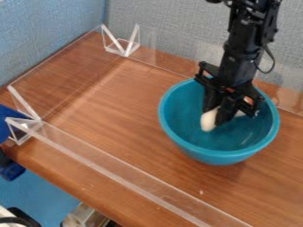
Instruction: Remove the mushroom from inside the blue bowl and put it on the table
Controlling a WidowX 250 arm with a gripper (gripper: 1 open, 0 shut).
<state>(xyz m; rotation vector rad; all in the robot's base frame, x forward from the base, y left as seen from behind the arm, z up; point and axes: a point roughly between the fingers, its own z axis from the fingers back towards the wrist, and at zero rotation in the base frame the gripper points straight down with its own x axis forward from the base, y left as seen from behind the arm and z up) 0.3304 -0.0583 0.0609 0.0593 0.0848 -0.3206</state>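
1. Mushroom [210, 119] first: you can see its cream-white stem hanging below the black fingers, held in the air over the inside of the blue bowl [190, 142], clear of the bowl's floor.
2. Your gripper [222, 108] points straight down and its jaws are clamped tight on the mushroom; it sticks out on both sides of the fingers, but you cannot make out the colour of its cap.
3. Your arm comes down from the top right of the view, black and jointed, with its wrist above the far half of the bowl.
4. You have the bowl sitting on the right side of the table [106, 97], glossy teal, upright, with nothing else visible inside it except a pale sheen on its floor.
5. Your mushroom sits over the bowl's middle, a little towards the far wall, and it is within the rim's outline as the camera sees it.
6. You have bare wood-grain tabletop to the left of the bowl, stretching towards the clear acrylic wall [95, 164] that runs along the near edge.
7. You can also see a second clear wall along the far-left edge, propped by a small triangular bracket [120, 40] at the back corner.
8. Another bracket [24, 124] stands at the near-left corner, well apart from the bowl.
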